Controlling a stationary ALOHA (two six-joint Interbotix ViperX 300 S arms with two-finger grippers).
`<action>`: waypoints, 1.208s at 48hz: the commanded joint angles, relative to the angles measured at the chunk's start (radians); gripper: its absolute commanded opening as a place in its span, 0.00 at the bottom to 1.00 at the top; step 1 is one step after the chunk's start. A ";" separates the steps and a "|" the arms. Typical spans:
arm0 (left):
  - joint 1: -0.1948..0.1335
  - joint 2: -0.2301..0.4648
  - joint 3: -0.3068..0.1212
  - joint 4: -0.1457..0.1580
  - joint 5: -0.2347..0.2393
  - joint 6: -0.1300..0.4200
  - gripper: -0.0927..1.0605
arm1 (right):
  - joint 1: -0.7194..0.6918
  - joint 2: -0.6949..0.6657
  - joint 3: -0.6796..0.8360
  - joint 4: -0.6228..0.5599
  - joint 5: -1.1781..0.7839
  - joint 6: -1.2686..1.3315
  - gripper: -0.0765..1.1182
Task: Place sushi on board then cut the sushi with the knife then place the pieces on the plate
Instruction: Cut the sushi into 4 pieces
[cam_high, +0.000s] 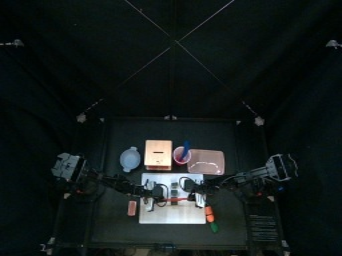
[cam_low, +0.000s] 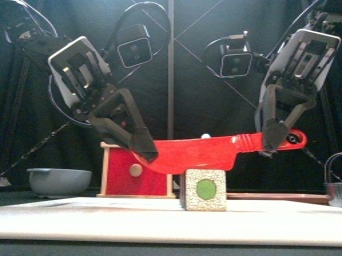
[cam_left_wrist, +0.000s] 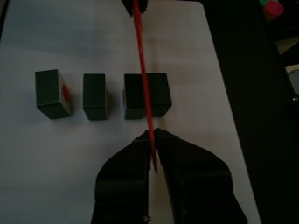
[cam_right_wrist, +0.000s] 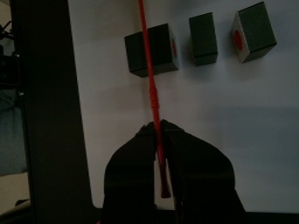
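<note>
Both hands grip one red knife (cam_low: 201, 152), held level between them. The left hand (cam_low: 140, 150) is closed on the blade tip and the right hand (cam_low: 275, 144) is closed on the handle. The blade hangs over the end piece (cam_low: 203, 190) of three dark green sushi pieces (cam_left_wrist: 97, 96), which stand in a row on the white cutting board (cam_low: 80, 215).

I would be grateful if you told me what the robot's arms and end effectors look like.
Both arms are black, built of blocky jointed links. The left end effector and the right end effector match: each has two tapering black jaws under a pale cross-plate.
</note>
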 joint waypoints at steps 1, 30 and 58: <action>-0.003 -0.005 -0.026 -0.002 -0.011 0.000 0.52 | 0.000 -0.008 -0.011 0.005 -0.011 0.005 0.36; -0.009 0.055 -0.026 -0.057 0.008 0.000 0.52 | 0.031 0.083 -0.029 0.020 -0.011 0.005 0.36; -0.046 0.041 -0.029 -0.092 0.012 0.000 0.52 | 0.075 0.097 -0.044 0.064 -0.009 0.005 0.36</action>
